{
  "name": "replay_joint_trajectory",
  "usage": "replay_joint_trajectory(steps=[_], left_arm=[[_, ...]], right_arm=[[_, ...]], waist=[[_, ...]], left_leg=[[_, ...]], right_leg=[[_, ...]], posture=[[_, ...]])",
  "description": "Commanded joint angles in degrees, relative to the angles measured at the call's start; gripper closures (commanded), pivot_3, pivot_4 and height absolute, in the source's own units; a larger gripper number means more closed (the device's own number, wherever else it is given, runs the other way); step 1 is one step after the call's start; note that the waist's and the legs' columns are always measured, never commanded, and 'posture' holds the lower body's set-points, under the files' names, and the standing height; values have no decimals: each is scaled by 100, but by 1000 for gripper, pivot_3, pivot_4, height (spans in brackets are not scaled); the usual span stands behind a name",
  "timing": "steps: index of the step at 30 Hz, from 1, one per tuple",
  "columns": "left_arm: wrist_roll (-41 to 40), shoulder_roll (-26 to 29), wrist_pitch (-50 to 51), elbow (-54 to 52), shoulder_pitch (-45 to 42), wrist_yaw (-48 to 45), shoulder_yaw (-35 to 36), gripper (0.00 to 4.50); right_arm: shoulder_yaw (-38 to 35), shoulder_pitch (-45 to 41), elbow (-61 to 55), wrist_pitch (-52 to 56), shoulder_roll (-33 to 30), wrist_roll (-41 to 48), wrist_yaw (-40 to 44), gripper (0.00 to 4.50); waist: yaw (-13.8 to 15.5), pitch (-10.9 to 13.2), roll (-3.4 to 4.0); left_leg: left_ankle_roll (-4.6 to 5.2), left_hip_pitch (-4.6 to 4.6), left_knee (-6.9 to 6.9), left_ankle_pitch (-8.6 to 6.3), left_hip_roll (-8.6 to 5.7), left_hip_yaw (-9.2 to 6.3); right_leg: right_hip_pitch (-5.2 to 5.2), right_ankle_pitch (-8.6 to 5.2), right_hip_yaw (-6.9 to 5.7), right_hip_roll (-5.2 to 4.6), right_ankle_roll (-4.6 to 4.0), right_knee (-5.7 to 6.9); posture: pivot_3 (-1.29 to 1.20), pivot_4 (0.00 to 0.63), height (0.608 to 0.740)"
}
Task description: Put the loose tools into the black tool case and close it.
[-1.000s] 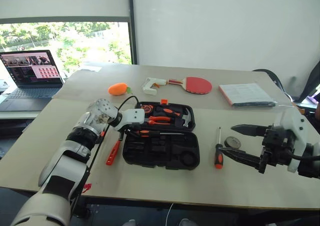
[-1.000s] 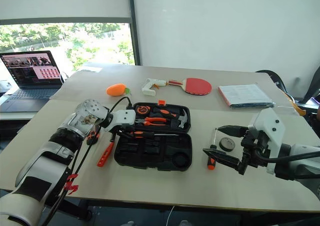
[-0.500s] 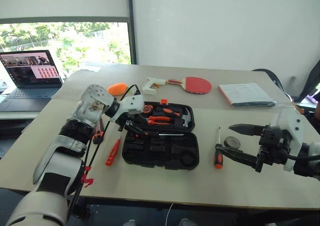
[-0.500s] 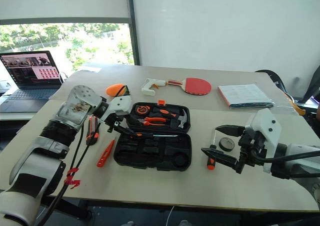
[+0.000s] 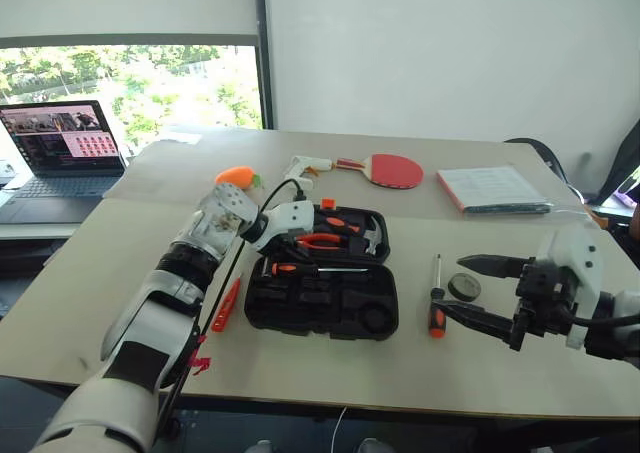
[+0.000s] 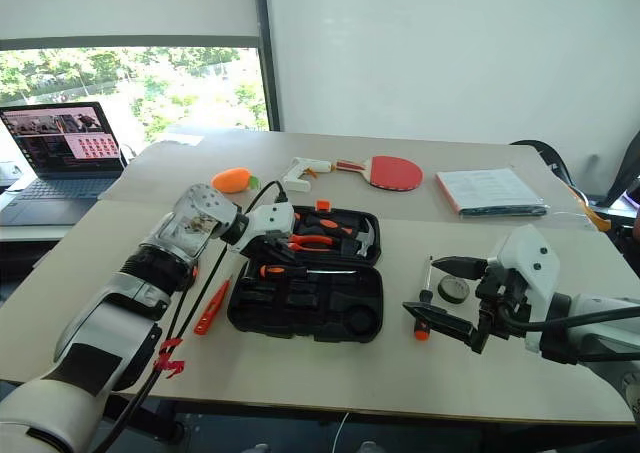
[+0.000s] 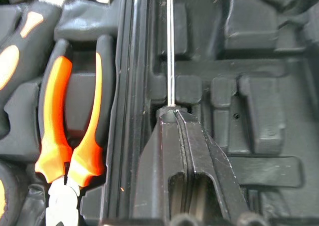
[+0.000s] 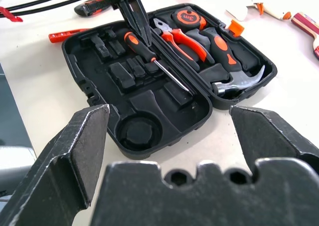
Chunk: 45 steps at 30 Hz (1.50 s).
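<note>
The left gripper (image 8: 133, 9) has its two fingers pressed together, empty, tips poised over the handle of a black-and-orange screwdriver (image 8: 144, 49) that lies in the near half of the open black tool case (image 5: 320, 308), by the hinge. Whether the tips touch that handle cannot be told. The right gripper (image 5: 480, 291) hangs with fingers spread wide, holding nothing, above the bare table (image 5: 300, 373) right of the case. Beside it, a second screwdriver (image 5: 437, 308) and a dark round disc (image 5: 464, 286) lie loose. A slim orange-red tool (image 5: 227, 304) lies just left of the case, with a utility knife (image 8: 92, 5) nearby. The table's front strip stands free.
</note>
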Motion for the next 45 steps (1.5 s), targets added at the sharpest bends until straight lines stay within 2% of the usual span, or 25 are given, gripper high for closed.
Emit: replay_joint_trajectory(steps=[1,12,26,28,32,35,40,43,45], left_arm=[[234,1,-385,206,-208,200,-77,4457],[525,-113,-853,583,-128,169,-251,4457],[1089,-241,-1719,1019,-104,558,-569,4457],[858,-255,-1539,1005,-187,479,-342,4457],[-146,-203,-444,481,-263,-295,431,4457],[-1086,64,832,-467,-215,-1088,964,3789],[-3232,694,3039,-2192,-130,-1347,1417,2095],[-3870,932,3744,-2704,-128,-1347,1501,907],[-4068,1089,3787,-2936,-35,-1347,1409,320]], right_arm=[[-199,-31,-118,-93,21,87,-39,0],[-77,-133,-27,-115,48,101,-121,0],[64,-164,11,-130,138,-36,-197,0],[43,-110,7,-108,139,-110,-240,0],[-23,3,-21,17,154,-255,-489,0],[-149,170,-69,219,296,-338,-960,0],[-780,936,-531,692,658,-121,-1437,0],[-1396,1647,-772,936,968,68,-1554,0],[-1812,2196,-917,1017,1194,150,-1527,0]], waist=[[1,0,0],[3,-1,1],[6,-15,24],[7,-18,29],[-2,-19,30],[-7,-18,31],[-12,-17,44],[20,-17,47],[42,-18,50]], left_leg=[[0,-1,1,0,0,0],[0,3,0,0,0,1],[0,25,0,0,-2,3],[0,26,0,0,-2,4],[0,18,1,0,-2,7],[0,-5,0,0,0,5],[4,-14,-7,-3,4,-17],[6,-5,-4,-3,3,-24],[5,-1,0,-3,1,-23]], right_leg=[[0,0,0,0,0,0],[4,0,0,-1,0,0],[25,0,3,-2,2,-1],[26,0,4,-2,2,0],[17,0,4,0,2,2],[-3,0,2,2,2,2],[-11,-1,1,1,3,2],[0,-4,2,-2,7,0],[6,-5,3,-3,8,-1]], posture=[[0,150,740],[0,150,740],[0,150,740],[0,150,740],[0,150,740],[0,150,740],[0,150,740],[0,150,740],[0,150,740]])
